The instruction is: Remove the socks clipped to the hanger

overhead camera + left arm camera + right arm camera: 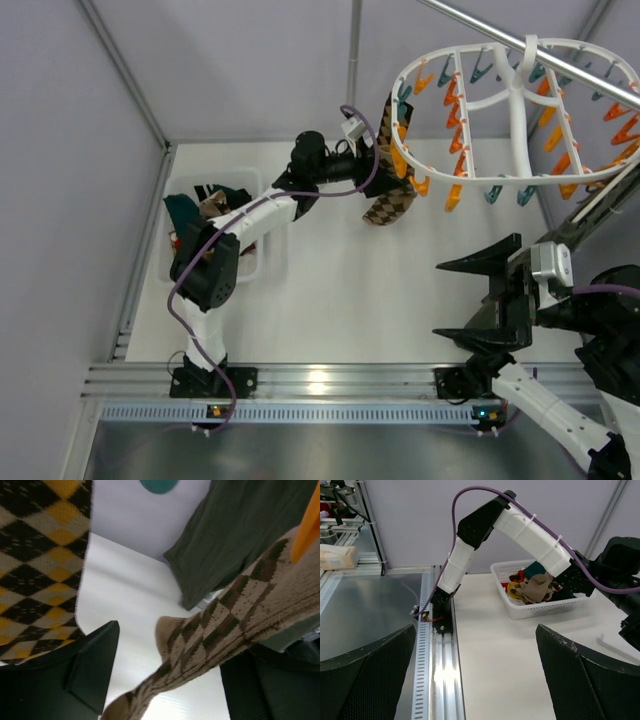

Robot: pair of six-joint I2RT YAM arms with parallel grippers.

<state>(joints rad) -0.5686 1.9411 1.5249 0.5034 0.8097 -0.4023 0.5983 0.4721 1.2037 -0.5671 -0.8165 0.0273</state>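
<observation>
The white oval hanger (517,110) hangs at the top right with several orange and teal clips. A brown-and-yellow argyle sock (389,206) hangs from its left end and fills the left of the left wrist view (40,555). A tan-and-brown argyle sock (215,635) hangs from an orange clip (307,530). It slants down between the left fingers. My left gripper (388,165) is open around this sock (165,680), with its jaws wide apart. My right gripper (475,300) is open and empty above the table's right front (477,680).
A white basket (183,188) with several removed socks stands at the left; it also shows in the right wrist view (545,609). A dark green garment (245,535) hangs behind the socks. A metal rail (520,45) carries the hanger. An aluminium rail (320,380) runs along the near edge.
</observation>
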